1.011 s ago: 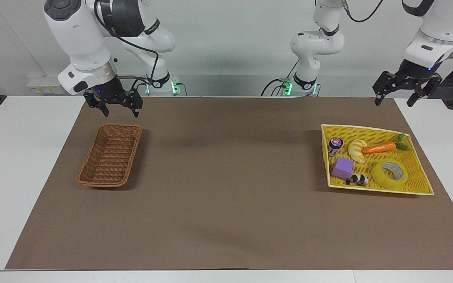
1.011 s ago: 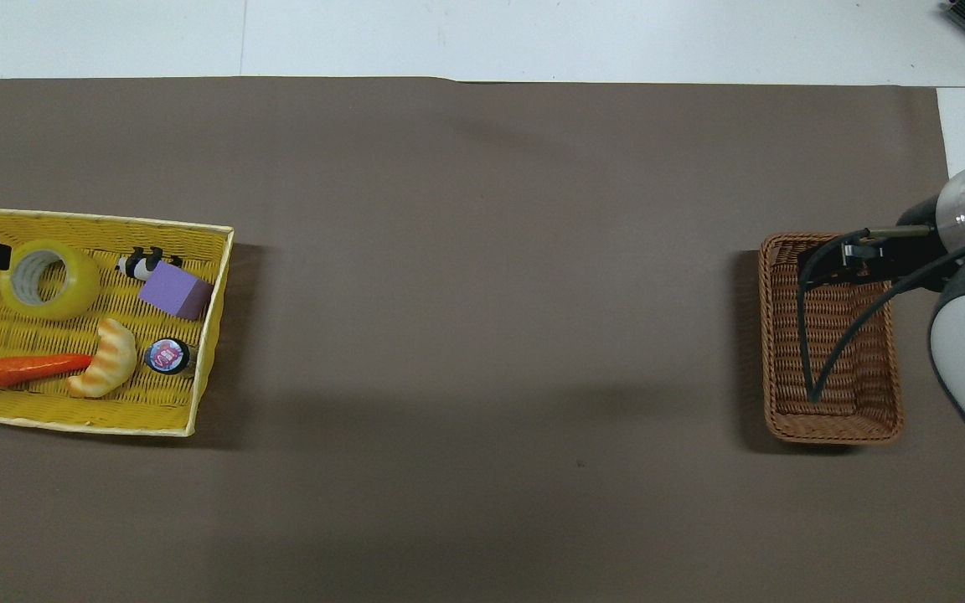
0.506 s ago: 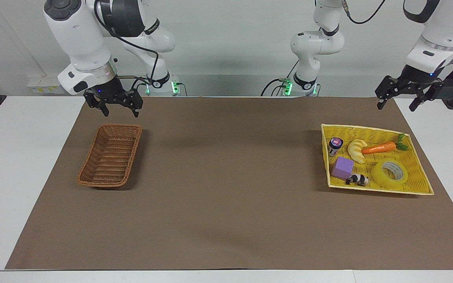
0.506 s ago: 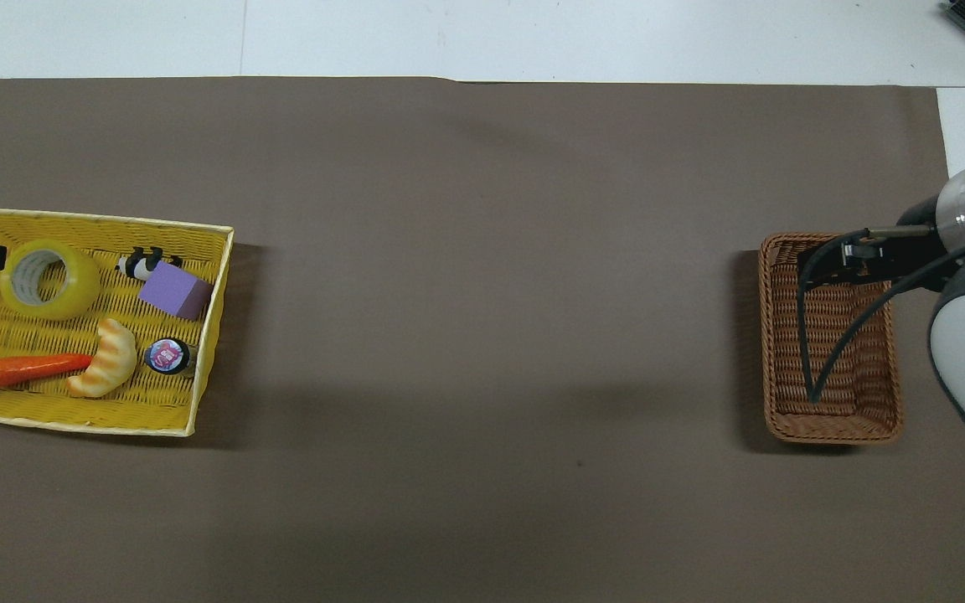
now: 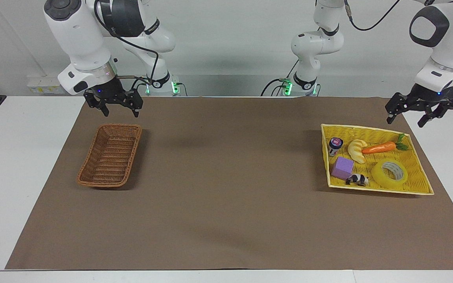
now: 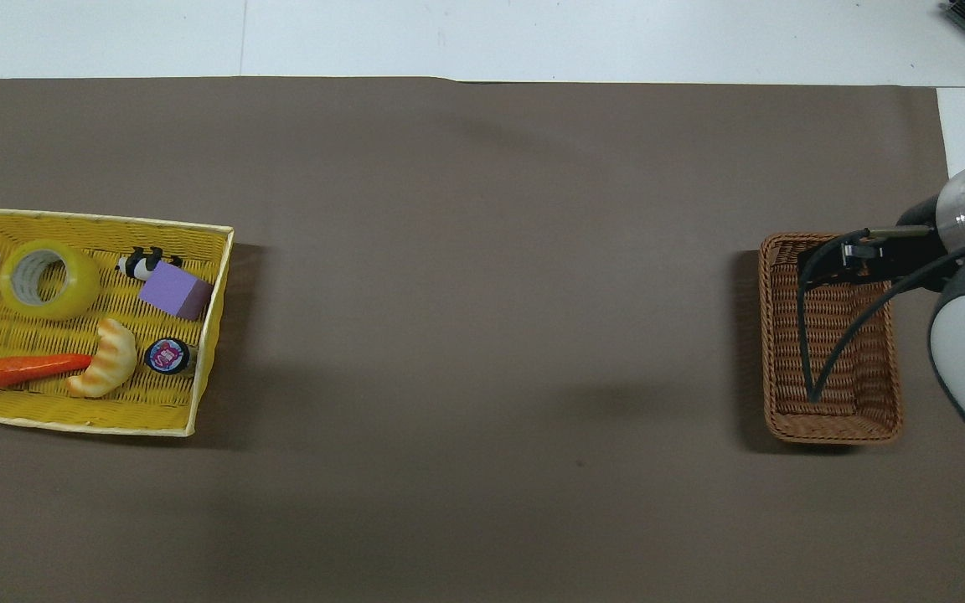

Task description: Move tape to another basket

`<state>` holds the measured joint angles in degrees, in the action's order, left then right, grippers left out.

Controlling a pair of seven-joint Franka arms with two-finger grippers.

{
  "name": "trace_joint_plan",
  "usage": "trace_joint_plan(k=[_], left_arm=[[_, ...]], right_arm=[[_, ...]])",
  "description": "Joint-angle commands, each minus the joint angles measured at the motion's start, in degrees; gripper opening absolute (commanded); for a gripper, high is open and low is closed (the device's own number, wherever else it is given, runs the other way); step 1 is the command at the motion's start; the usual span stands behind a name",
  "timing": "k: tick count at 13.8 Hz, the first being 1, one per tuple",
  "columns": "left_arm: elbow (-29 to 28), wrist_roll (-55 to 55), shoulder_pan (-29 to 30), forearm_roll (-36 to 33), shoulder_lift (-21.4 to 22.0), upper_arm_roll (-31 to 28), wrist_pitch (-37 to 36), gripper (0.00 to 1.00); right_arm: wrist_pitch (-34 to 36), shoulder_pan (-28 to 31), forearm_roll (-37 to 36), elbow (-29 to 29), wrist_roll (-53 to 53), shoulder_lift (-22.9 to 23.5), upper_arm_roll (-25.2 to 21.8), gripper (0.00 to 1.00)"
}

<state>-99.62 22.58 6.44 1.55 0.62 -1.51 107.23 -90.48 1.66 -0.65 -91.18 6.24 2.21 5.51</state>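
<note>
Reaching into the tray (image 5: 421,179) is where I judge things most likely to go wrong. Nearest the robots in it lie the jar (image 5: 335,145), the bread (image 5: 356,150) and the carrot (image 5: 380,147); farther from them lie the cube (image 5: 343,168), the panda (image 5: 357,180) and the tape (image 5: 389,174), which rests flat toward the end of the tray away from the table's middle. The carrot lies near the tape on the side the arm would come from, so a low approach could sweep it. The panda is just beside the roll, and jaws closing across the ring might nudge or pinch it. A grip on the slick outer face could slip; one finger inside the core looks safer to me.

The left gripper (image 5: 408,114) hangs released and empty above the tray's outer end, by the tape, touching nothing. The right gripper (image 5: 112,106) waits, also spread wide and empty, over the end of the basket (image 5: 110,155) farthest from the robots. The basket stands well apart from the tray, at the right arm's end, so I expect a long carry or a handover, either of which could drop the roll.
</note>
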Motion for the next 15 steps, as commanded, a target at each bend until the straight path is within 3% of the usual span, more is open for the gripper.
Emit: trace_joint_plan(k=[1, 5, 9, 12, 15], left_arm=[[-4.3, 3.8, 1.8, 1.0, -0.4, 0.3, 5.6, 1.0], [-5.3, 8.0, 4.5, 2.0, -6.1, 0.3, 13.5, 1.0], [-3.5, 11.7, 8.1, 4.3, -15.0, 0.3, 23.3, 1.0], [2.0, 14.1, 10.6, 5.2, -21.7, 0.4, 24.3, 1.0], [2.7, 14.2, 10.9, 5.3, -23.7, 0.4, 24.5, 1.0]], right_arm=[[0.0, 0.7, 0.7, 0.3, -1.8, 0.1, 0.4, 1.0], [0.0, 0.7, 0.7, 0.4, -1.8, 0.1, 0.4, 1.0], [0.0, 0.7, 0.7, 0.3, -1.9, 0.1, 0.4, 1.0], [0.2, 0.7, 0.7, 0.3, -1.9, 0.1, 0.4, 1.0], [0.4, 0.7, 0.7, 0.3, -1.9, 0.1, 0.4, 1.0]])
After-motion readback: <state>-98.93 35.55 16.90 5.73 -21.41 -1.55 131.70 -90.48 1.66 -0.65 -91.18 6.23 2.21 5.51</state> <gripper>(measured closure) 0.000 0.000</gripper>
